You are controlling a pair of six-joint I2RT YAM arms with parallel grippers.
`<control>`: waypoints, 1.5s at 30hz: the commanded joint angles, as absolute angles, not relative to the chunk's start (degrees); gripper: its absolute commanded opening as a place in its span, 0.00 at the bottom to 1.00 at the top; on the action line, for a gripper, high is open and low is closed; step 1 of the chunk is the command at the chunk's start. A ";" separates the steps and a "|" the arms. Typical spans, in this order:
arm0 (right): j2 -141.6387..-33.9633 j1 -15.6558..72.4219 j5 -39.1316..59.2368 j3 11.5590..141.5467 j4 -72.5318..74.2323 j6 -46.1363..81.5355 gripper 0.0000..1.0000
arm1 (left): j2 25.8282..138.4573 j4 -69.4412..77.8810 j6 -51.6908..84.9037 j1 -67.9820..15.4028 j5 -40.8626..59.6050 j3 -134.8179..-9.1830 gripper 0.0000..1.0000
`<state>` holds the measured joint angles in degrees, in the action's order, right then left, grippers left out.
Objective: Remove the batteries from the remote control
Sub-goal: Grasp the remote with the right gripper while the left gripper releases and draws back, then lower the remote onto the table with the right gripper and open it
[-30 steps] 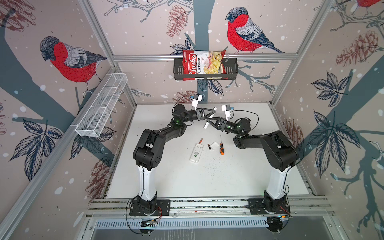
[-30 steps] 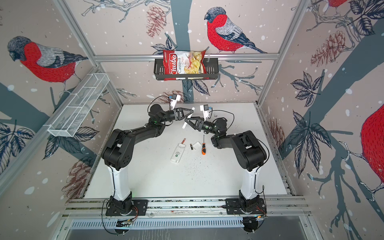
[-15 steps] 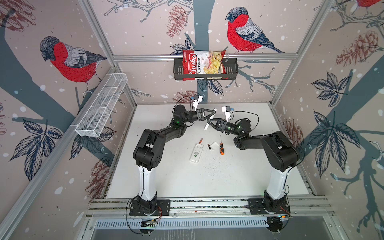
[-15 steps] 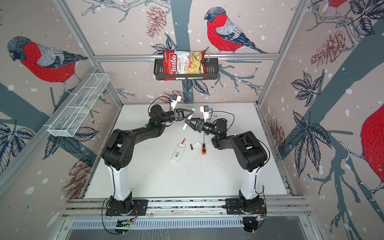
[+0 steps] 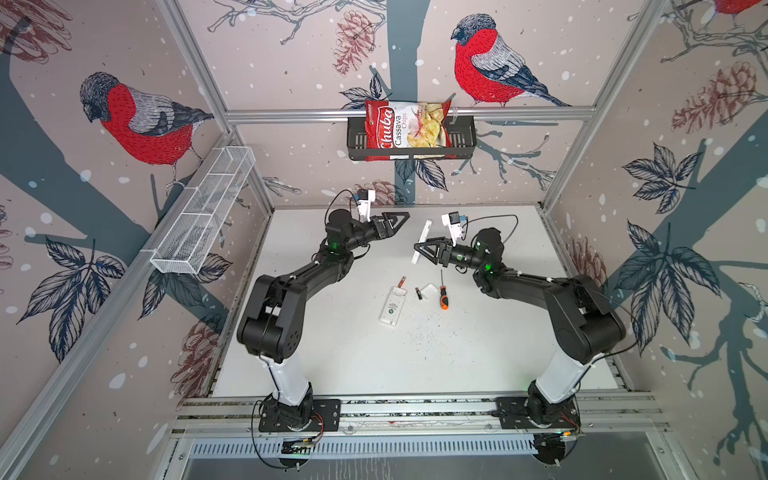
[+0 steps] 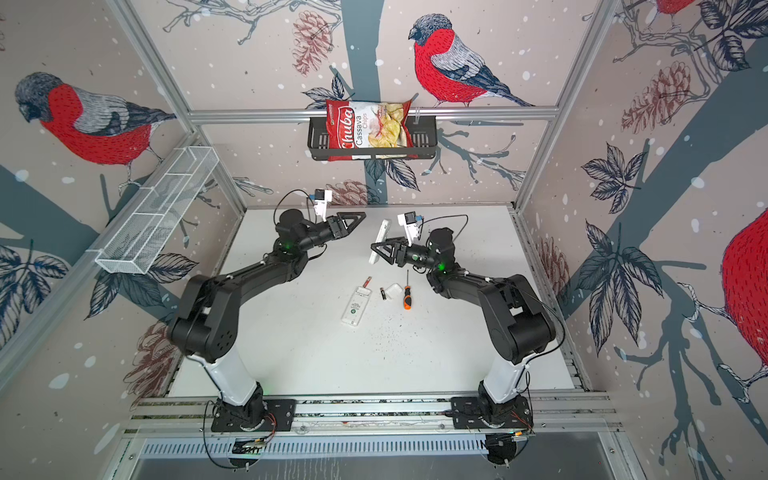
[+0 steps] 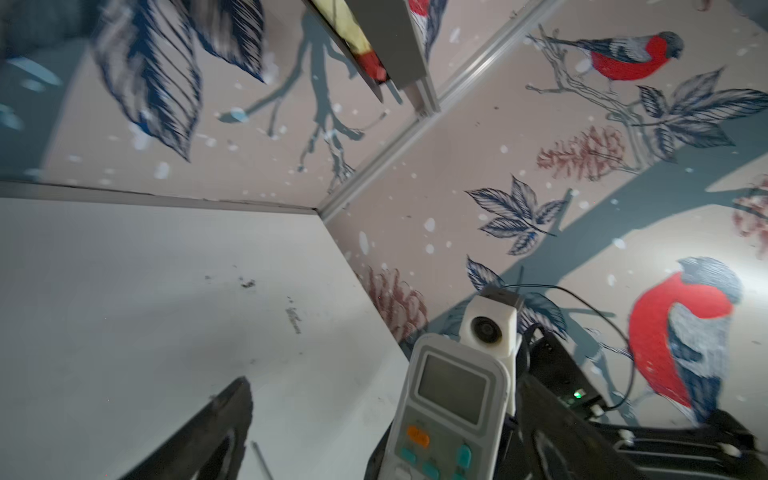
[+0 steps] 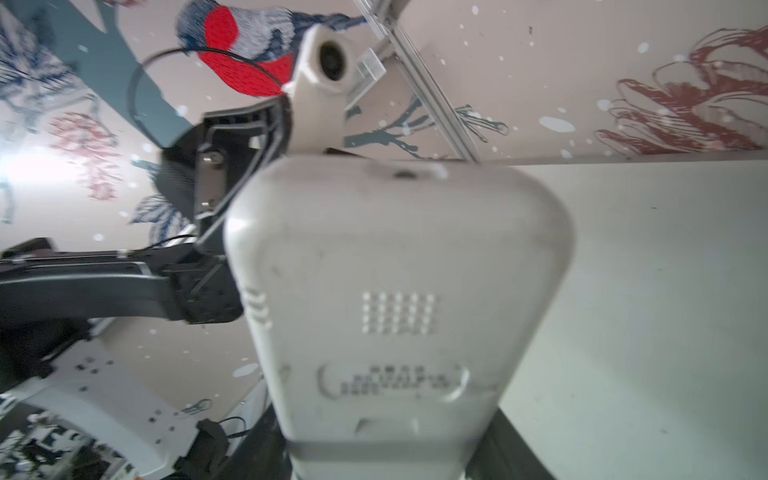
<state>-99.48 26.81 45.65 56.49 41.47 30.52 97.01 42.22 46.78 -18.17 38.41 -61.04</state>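
We judge the job about half done: two batteries lie loose on the counter, at one and two o'clock of the flat remote. The right jaws grip a second remote aloft; we cannot tell whether it has been emptied. The left jaws gape, empty.

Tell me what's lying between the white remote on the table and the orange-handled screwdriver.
A dark battery and a small white cover lie side by side there, visible in both top views.
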 commanded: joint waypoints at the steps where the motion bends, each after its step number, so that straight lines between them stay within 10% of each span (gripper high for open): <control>1: -100.26 28.98 35.56 65.07 7.66 12.42 0.30 | 90.03 35.20 39.61 -18.03 22.27 -55.52 0.98; 23: -130.93 35.42 -0.10 115.41 -47.81 -8.45 0.26 | 60.66 21.22 35.17 -22.97 1.37 -27.83 0.98; 45: -133.86 35.77 -1.98 109.54 -41.75 -7.79 0.71 | 58.89 21.54 34.59 -23.38 -1.37 -24.46 0.98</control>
<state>-134.80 35.68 -0.25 110.89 -43.18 -7.55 58.65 20.53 35.59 -23.31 -0.19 -23.79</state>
